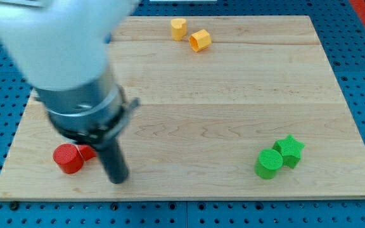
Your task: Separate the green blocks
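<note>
**Q:** Toward five o'clock on the pale wooden board, what?

**A:** Two green plastic blocks, touching: green cylinder at the lower left of the pair, green star-shaped block at its two o'clock. Both close to the board's bottom edge, well apart from everything else.

**Q:** And at twelve o'clock?

**A:** Two yellow plastic blocks near the top edge, just beside each other: a lighter yellow rounded block, and a deeper yellow hexagonal block at its four o'clock. Touching or apart: cannot tell.

**Q:** At eight o'clock?

**A:** Red plastic cylinder, with a second red block at its three o'clock, mostly hidden behind the rod; shape not readable.

**Q:** State of the end effector?

**A:** Straight dark rod, no jaws, grasping nothing. Blurred white-and-grey arm housing fills ten o'clock of the view. My tip down on the board at four o'clock of the red cylinder, just beside the red pair, far across the board from the green pair.
</note>
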### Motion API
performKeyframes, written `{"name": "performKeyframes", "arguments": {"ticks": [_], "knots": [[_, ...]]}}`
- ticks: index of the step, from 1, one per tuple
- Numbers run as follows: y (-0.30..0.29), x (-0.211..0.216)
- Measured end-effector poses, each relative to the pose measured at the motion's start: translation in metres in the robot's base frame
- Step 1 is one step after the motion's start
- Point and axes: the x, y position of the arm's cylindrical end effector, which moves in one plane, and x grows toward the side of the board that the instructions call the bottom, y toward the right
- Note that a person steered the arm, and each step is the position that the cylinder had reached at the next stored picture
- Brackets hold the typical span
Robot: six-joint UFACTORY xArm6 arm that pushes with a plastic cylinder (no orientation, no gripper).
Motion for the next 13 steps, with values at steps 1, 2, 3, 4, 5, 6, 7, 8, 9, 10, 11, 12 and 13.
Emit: {"name": "performKeyframes", "arguments": {"ticks": [1,2,3,4,5,6,7,8,9,10,11,12,13], "knots": [[0.121,0.01],[0.191,0.024],[0.213,0.011],[0.211,0.004],[0.21,0.001],[0.228,-0.008],[0.23,-0.003],[0.23,-0.003],[0.22,-0.004],[0.213,-0.005],[0.21,-0.007],[0.202,0.002],[0.172,0.005]]}}
